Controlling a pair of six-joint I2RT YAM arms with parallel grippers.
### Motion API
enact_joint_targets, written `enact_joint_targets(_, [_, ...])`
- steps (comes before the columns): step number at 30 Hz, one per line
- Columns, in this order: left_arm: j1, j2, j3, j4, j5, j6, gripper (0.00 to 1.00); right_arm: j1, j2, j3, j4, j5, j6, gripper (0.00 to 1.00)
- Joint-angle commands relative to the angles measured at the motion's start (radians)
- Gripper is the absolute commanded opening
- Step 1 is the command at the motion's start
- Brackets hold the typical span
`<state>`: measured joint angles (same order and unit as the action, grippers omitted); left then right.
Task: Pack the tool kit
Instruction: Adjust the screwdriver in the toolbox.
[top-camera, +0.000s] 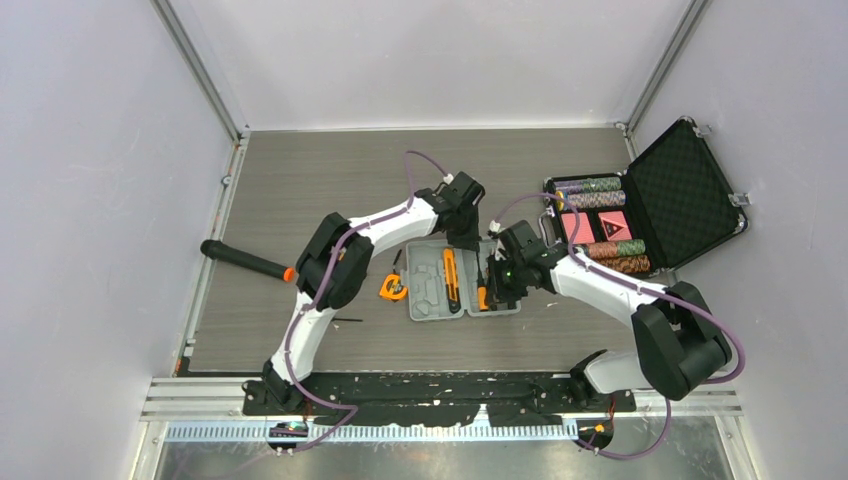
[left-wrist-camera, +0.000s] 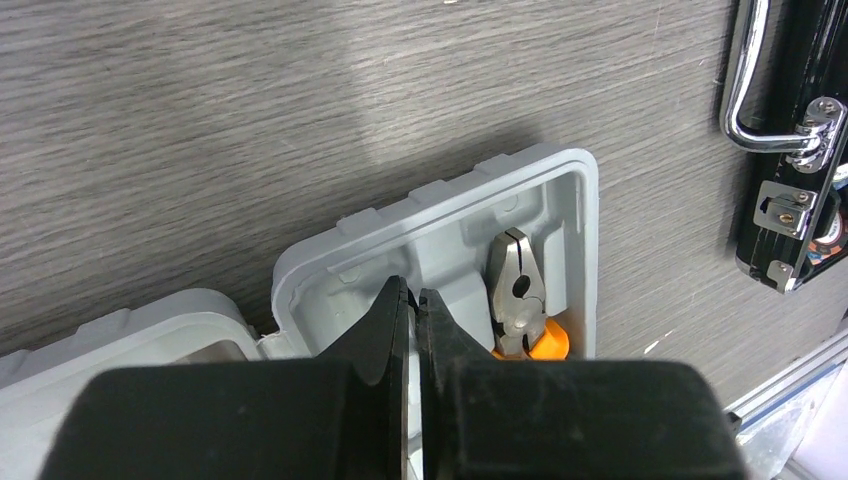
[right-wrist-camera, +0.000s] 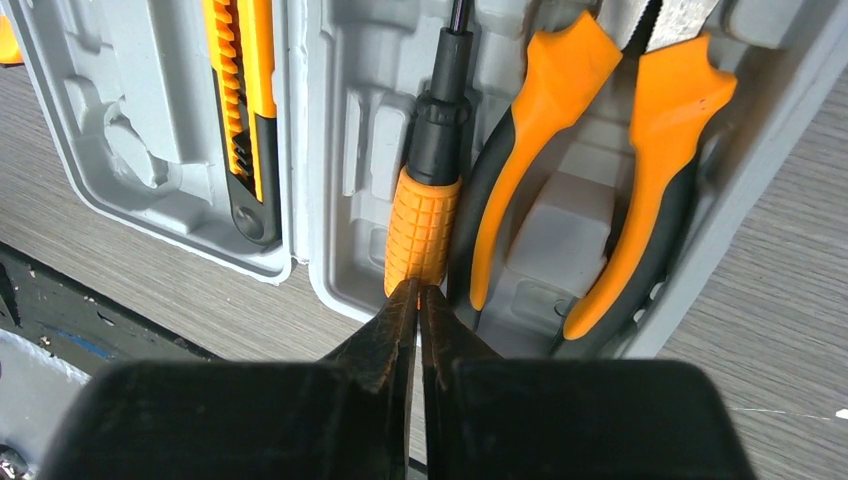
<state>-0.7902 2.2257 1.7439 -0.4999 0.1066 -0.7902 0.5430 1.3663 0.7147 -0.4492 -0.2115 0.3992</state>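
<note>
We see the grey case (top-camera: 463, 283) lying open and flat in the middle of the table (top-camera: 300, 180), its two halves side by side. The left half holds an orange-and-black knife (right-wrist-camera: 243, 110). The right half holds a screwdriver (right-wrist-camera: 425, 220) with an orange ribbed handle and, just to its right, the pliers (right-wrist-camera: 600, 180), each in its moulded slot. The tape measure (top-camera: 393, 288) sits on the table just left of the case.

The left pincer (left-wrist-camera: 413, 292) hangs over the far end of the right half, near the pliers' metal head, closed tight with nothing between its fingers. The right pincer (right-wrist-camera: 418, 295) is also closed and empty, its tips at the near end of the screwdriver handle.

A black case (top-camera: 680, 190) of poker chips stands open at the far right, and a long black tool (top-camera: 245, 262) with an orange tip lies at the left.
</note>
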Motion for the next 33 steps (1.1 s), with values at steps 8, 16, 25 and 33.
enact_joint_targets(8, [-0.020,0.032,0.056,-0.081,-0.031,0.011,0.00,0.017,0.097,0.038,-0.093,0.063,-0.025,0.05])
enact_joint_targets(16, [-0.052,0.061,0.046,-0.186,-0.009,-0.016,0.00,0.041,0.114,0.050,-0.132,0.124,-0.015,0.05])
enact_joint_targets(25, [-0.108,0.094,-0.004,-0.266,-0.024,-0.051,0.00,0.113,0.146,0.015,-0.104,0.161,-0.012,0.05])
enact_joint_targets(33, [-0.096,0.123,-0.028,-0.282,-0.008,-0.086,0.00,0.170,0.171,0.072,-0.146,0.241,-0.004,0.05])
